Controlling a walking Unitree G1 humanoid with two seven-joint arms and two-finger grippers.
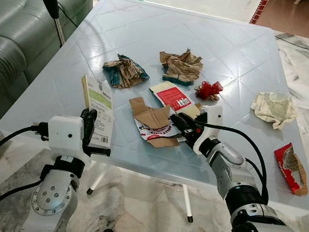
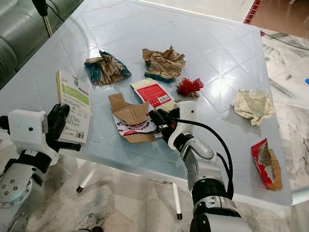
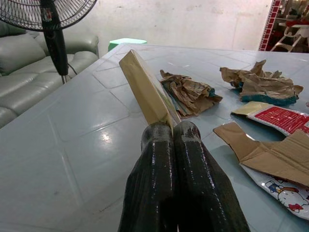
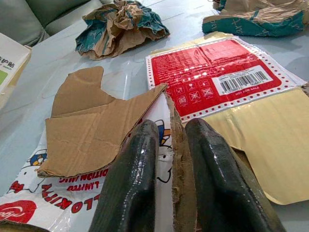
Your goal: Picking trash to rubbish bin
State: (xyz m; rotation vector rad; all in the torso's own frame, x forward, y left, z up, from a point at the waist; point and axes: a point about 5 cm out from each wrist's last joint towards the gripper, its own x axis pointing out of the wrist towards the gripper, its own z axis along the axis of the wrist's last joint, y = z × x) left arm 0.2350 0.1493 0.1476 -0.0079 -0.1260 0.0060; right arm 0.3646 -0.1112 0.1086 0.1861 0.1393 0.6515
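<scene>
Pick-up step is under way on both sides. Left hand (image 1: 90, 122) pinches a flat green-and-white carton (image 1: 98, 109), raised on edge at the near left rim of the pale blue desk (image 1: 126, 35). Right hand (image 4: 175, 188) closes on an upturned edge of the torn cardboard piece (image 1: 152, 123) lying mid-desk, touching the red flattened box (image 1: 173, 97). More crumpled paper (image 1: 181, 65) sits farther back. Next move, likely: lift the cardboard clear without dragging the red box, then carry both pieces off the desk to a bin.
</scene>
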